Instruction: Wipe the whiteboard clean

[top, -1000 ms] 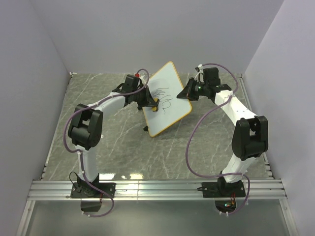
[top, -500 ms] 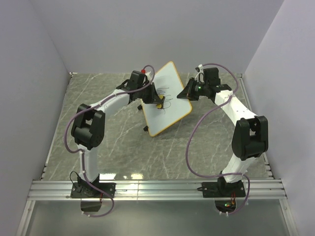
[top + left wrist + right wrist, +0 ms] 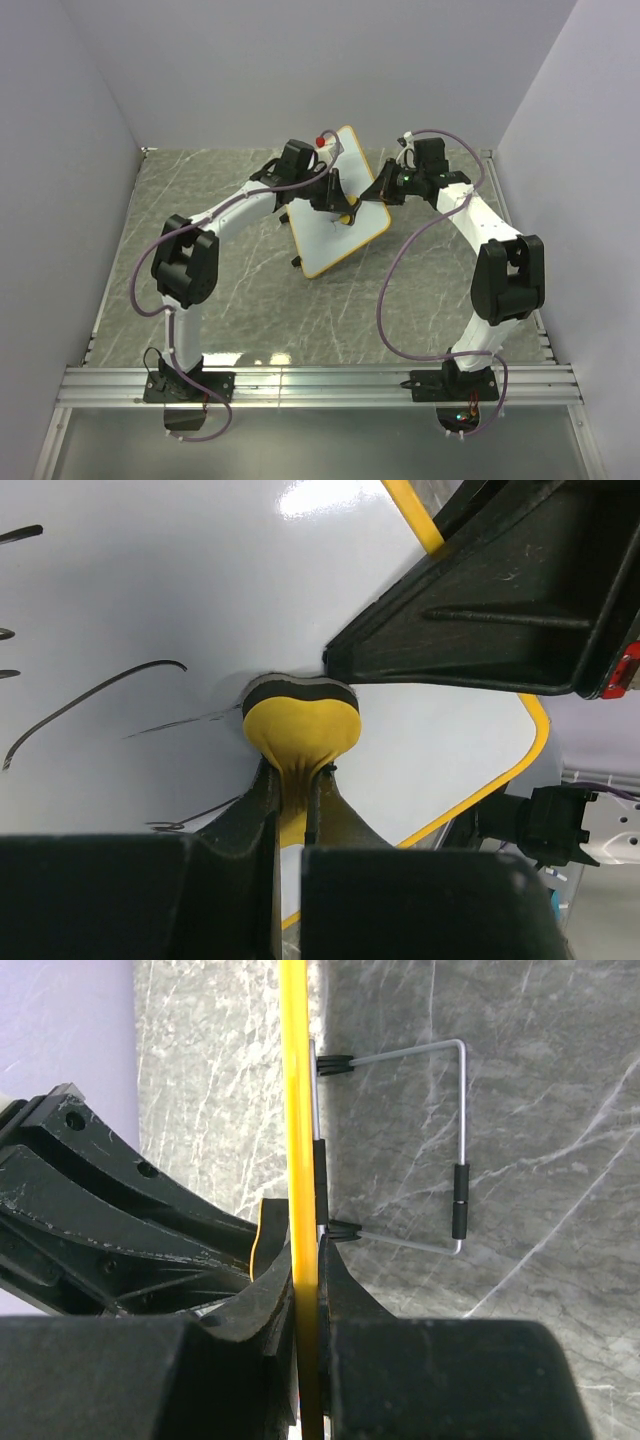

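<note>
both sets of jaws are clamped: the left gripper [image 3: 290, 790] pinches the yellow eraser [image 3: 300, 725], its pad pressed flat on the whiteboard [image 3: 150, 570], and the right gripper [image 3: 305, 1300] bites the board's yellow edge to steady it. the board stands tilted on its wire stand [image 3: 460, 1130] mid table [image 3: 220, 290]. it looks mostly wiped, but a few black strokes [image 3: 90, 695] beside the eraser are left, so it's not finished yet.

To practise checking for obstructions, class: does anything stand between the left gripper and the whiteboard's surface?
Only the yellow eraser, which the left gripper is shut on. Its end lies against the whiteboard, as wiping requires. Nothing else visible is in the way. The right gripper is shut on the board's yellow edge.
</note>
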### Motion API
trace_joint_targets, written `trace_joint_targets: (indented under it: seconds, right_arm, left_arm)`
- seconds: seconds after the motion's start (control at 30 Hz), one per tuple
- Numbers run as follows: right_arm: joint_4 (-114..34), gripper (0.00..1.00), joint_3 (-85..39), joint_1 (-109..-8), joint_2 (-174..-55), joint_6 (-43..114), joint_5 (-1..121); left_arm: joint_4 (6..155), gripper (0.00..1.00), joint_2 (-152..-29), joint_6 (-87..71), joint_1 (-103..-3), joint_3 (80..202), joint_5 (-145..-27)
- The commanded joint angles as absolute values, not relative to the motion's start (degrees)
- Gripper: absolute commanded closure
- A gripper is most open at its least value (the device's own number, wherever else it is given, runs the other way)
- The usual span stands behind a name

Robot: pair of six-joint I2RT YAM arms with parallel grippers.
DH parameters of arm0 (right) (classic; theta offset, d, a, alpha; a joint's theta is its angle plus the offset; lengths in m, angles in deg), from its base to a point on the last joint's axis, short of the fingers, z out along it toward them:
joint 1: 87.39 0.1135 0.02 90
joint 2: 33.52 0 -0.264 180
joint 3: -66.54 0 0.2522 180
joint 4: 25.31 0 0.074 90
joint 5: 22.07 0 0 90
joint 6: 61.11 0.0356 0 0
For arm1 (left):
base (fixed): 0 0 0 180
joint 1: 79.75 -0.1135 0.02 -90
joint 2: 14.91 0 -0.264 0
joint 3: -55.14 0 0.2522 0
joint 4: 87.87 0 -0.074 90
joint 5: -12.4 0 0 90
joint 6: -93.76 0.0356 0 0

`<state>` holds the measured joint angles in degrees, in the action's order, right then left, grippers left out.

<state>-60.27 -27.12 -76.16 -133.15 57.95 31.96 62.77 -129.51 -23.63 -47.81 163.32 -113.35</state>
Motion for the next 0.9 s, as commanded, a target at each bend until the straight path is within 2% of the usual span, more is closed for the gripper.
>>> trace_joint_targets:
  seconds: [0.0, 0.17, 0.27, 0.43, 0.63, 0.87]
  right_arm:
    - [-65.53, 1.0, -27.73, -72.71, -134.77, 57.89, 31.36]
    - [-64.83, 1.0, -27.82, -72.62, -134.68, 59.74, 32.24]
    - [-63.86, 1.0, -27.47, -72.71, -134.24, 60.97, 32.33]
    - [-63.86, 1.0, -29.39, -72.62, -134.5, 63.25, 33.91]
    - [-62.37, 1.0, -32.04, -72.71, -135.12, 65.89, 33.03]
    - [-63.51, 1.0, -30.99, -72.62, -135.03, 65.37, 32.42]
  left_arm:
    - [57.98, 1.0, -133.73, -21.02, -43.45, 165.14, -115.23]
    - [54.38, 1.0, -135.57, -21.63, -44.42, 166.9, -105.84]
    - [52.88, 1.0, -136.89, -23.65, -46.96, 166.55, -104.16]
    - [52.7, 1.0, -135.5, -22.08, -48.29, 158.76, -99.32]
    - [58.32, 1.0, -130.75, -24.97, -48.29, 148.46, -97.65]
    - [59.92, 1.0, -130.83, -26.21, -48.29, 145.89, -99.57]
